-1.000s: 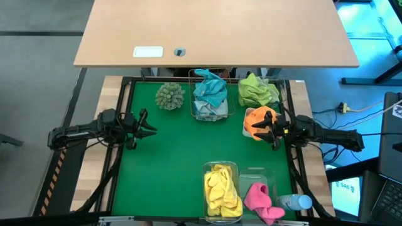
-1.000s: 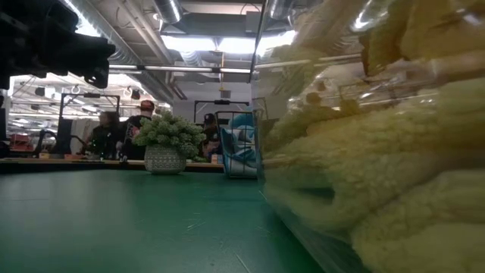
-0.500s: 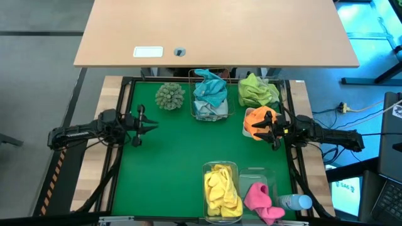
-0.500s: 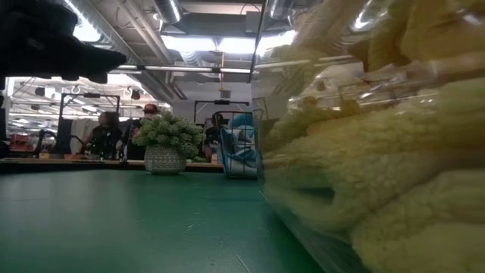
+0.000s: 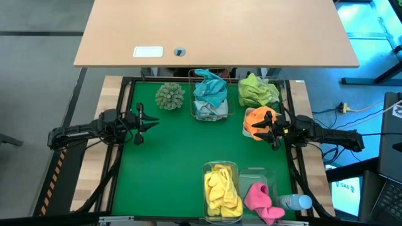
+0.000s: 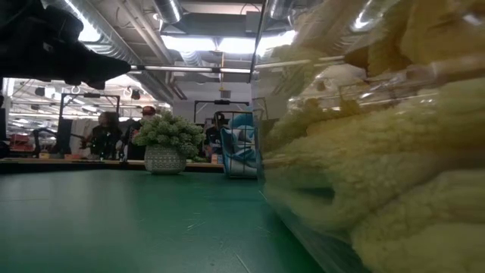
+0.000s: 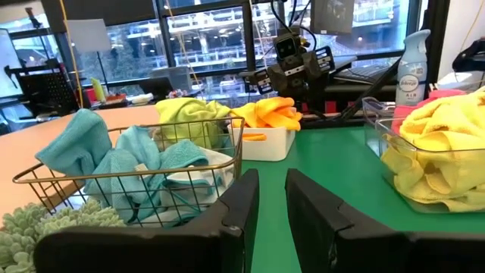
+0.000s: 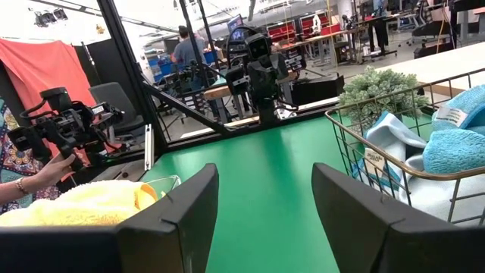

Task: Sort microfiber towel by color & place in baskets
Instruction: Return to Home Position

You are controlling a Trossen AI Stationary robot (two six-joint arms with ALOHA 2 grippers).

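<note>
The left gripper [image 5: 139, 119], fingers nearly together, hovers over the green mat's left edge. Teal towels [image 5: 210, 92] fill the copper wire basket [image 5: 193, 108]; the right gripper [image 5: 269, 132], fingers apart, hangs beside orange towels [image 5: 256, 119].

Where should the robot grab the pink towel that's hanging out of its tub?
Probably the fold of the pink towel that spills over the clear tub rim, beside the bottle. Coming straight down from above looks best: that part is bunched up high, and the tub walls and bottle crowd its sides.
</note>
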